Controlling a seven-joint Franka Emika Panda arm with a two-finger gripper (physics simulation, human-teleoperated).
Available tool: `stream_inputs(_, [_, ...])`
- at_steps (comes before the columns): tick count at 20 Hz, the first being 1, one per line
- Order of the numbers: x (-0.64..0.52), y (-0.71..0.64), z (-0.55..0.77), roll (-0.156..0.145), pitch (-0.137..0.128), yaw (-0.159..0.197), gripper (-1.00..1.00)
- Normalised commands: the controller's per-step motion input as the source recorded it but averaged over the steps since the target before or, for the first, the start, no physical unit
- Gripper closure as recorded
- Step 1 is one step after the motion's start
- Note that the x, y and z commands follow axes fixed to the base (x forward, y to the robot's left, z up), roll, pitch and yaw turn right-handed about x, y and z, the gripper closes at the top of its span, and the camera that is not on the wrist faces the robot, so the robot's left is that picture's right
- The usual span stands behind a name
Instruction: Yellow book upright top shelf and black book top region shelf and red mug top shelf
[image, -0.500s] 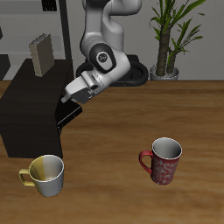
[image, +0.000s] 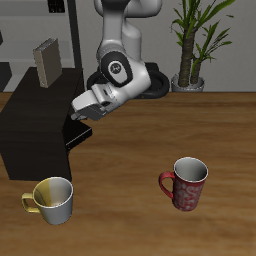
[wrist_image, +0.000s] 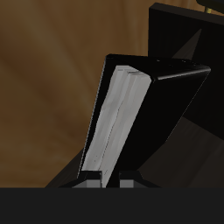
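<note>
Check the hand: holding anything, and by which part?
Yes. The hand is shut on the black book, gripping it at one end, with the pale page edge facing the wrist camera. It's at the shelf edge.

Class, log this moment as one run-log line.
gripper: shut on black book | over shelf edge | yellow book: upright on shelf | red mug: on table

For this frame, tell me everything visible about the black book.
The black book is thin, with a plain matte black cover and a pale grey page edge. It is closed and held tilted in the end effector, whose fingers grip it at one end. In the exterior view it hangs at the shelf's edge, partly hidden by the end effector; whether it touches the shelf top cannot be told.
</note>
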Motion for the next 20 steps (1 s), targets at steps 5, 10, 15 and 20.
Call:
stream_inputs(5, [0.23,0.11,0.07,0.093,-0.019,-0.204,-1.0])
stream_inputs(10, [0.4,0.41,0.38,0.183,-0.073,-0.079,-1.0])
stream_inputs(15, [0.35,0.16,0.25,0.083,-0.047,0.058,-1.0])
stream_inputs(20, [0.07,0.35,0.23,0.085,-0.035,0.058,-1.0])
